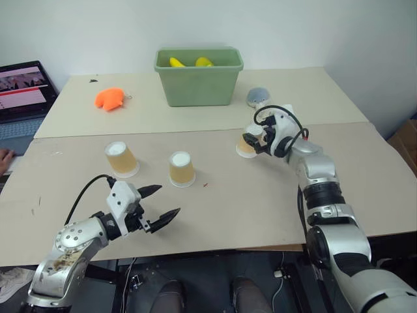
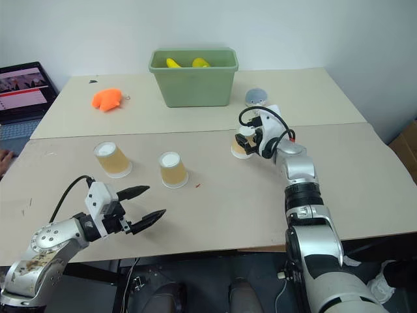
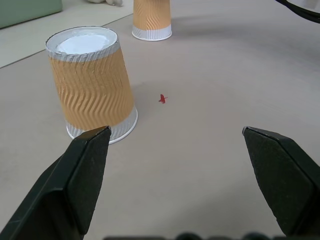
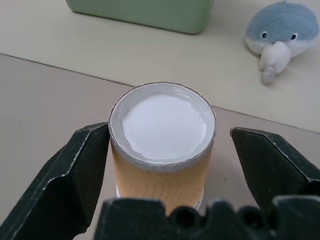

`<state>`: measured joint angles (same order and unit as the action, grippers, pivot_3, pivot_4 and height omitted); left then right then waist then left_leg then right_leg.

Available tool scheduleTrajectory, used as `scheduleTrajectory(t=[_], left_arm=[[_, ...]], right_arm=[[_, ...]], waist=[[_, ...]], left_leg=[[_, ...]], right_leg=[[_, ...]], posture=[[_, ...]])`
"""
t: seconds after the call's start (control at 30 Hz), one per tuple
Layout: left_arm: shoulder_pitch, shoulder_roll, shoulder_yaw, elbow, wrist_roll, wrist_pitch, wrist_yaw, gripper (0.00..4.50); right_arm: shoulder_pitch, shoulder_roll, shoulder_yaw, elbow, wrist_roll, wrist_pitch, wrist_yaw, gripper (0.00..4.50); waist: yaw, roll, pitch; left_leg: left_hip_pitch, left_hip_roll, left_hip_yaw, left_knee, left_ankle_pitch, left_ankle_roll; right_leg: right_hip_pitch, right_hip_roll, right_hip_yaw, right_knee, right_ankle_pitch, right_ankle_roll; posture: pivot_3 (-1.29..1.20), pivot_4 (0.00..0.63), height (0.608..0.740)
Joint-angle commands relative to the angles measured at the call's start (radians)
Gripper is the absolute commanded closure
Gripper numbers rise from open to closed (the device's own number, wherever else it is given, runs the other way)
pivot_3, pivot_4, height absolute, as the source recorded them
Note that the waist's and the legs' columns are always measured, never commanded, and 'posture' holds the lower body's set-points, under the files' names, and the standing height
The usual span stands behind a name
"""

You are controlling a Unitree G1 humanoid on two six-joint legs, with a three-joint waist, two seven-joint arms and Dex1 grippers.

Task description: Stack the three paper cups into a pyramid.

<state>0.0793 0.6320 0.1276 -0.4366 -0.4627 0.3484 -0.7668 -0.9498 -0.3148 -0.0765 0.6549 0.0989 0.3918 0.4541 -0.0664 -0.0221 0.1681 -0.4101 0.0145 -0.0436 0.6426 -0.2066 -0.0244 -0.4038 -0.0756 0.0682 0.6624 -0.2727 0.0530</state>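
Two beige tables (image 1: 215,215) pushed together against a white wall carry the scene, with a green bin (image 1: 199,77) at the back, an orange soft toy (image 1: 109,98) to its left and a small grey plush (image 4: 281,34) to its right. All three paper cups stand upside down and apart on the near table: the left cup (image 1: 121,159), the middle cup (image 1: 182,169) just beside it, and the right cup (image 1: 248,145) well away. No pyramid is begun; by the look of it, the two base cups must still be drawn together and the third set on top. The right gripper (image 4: 165,145) is spread wide with a finger on either side of the right cup, not yet pinching it. The left gripper (image 1: 158,206) hovers near the table's front edge, fingers wide apart and empty, short of the middle cup. The bin's yellow contents (image 1: 187,62) are mostly hidden by its wall. A laptop (image 1: 19,98) is cut off at the left edge, and the right arm covers part of the right cup from the head camera.
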Motion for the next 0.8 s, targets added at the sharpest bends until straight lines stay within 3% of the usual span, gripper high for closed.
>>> scheduleTrajectory(t=[0.03, 0.1, 0.3, 0.33, 0.6, 0.8], left_arm=[[0.008, 0.006, 0.014, -0.043, 0.003, -0.012, 0.003, 0.00], [0.010, 0.006, 0.013, -0.044, 0.003, -0.012, 0.005, 0.00], [0.013, 0.005, 0.011, -0.045, 0.004, -0.013, 0.010, 0.00], [0.013, 0.005, 0.011, -0.045, 0.003, -0.013, 0.011, 0.00], [0.012, 0.005, 0.016, -0.049, -0.006, -0.009, 0.011, 0.00], [0.010, 0.009, 0.023, -0.051, -0.012, -0.005, 0.009, 0.00]], right_arm=[[-0.046, 0.003, -0.001, 0.003, 0.005, -0.049, 0.005, 0.04], [-0.052, 0.004, -0.001, 0.016, 0.007, -0.056, 0.007, 0.04], [-0.056, 0.004, 0.000, 0.030, 0.011, -0.066, 0.018, 1.67], [-0.056, 0.004, 0.000, 0.029, 0.012, -0.066, 0.019, 1.74], [-0.044, -0.014, -0.004, -0.038, 0.027, -0.035, 0.053, 1.74], [-0.009, -0.076, 0.000, -0.354, 0.181, 0.188, 0.255, 1.74]], waist=[[-0.002, 0.000, 0.000], [-0.001, 0.000, 0.000], [-0.001, 0.000, 0.000], [-0.001, 0.000, 0.000], [-0.001, 0.000, 0.000], [0.001, 0.001, 0.001]], left_leg=[[0.000, 0.000, 0.000, 0.000, 0.000, 0.000], [0.000, 0.000, 0.000, 0.000, 0.000, 0.000], [0.000, 0.000, 0.000, 0.000, 0.000, 0.000], [0.000, 0.000, 0.000, 0.000, 0.000, 0.000], [0.000, 0.000, 0.000, 0.000, 0.000, 0.000], [-0.001, 0.000, -0.001, 0.000, 0.000, 0.000]], right_leg=[[0.000, 0.000, 0.000, 0.000, 0.000, 0.000], [0.000, 0.000, 0.000, 0.000, 0.000, 0.000], [0.000, 0.000, 0.000, 0.000, 0.000, 0.000], [0.000, 0.000, 0.000, 0.000, 0.000, 0.000], [0.000, 0.000, 0.000, 0.000, 0.000, 0.000], [-0.001, 0.000, 0.000, 0.000, 0.000, 0.000]], posture=[[0.00, 0.150, 0.732], [0.00, 0.150, 0.732], [0.00, 0.150, 0.732], [0.00, 0.150, 0.732], [0.00, 0.150, 0.732], [0.00, 0.150, 0.732]])
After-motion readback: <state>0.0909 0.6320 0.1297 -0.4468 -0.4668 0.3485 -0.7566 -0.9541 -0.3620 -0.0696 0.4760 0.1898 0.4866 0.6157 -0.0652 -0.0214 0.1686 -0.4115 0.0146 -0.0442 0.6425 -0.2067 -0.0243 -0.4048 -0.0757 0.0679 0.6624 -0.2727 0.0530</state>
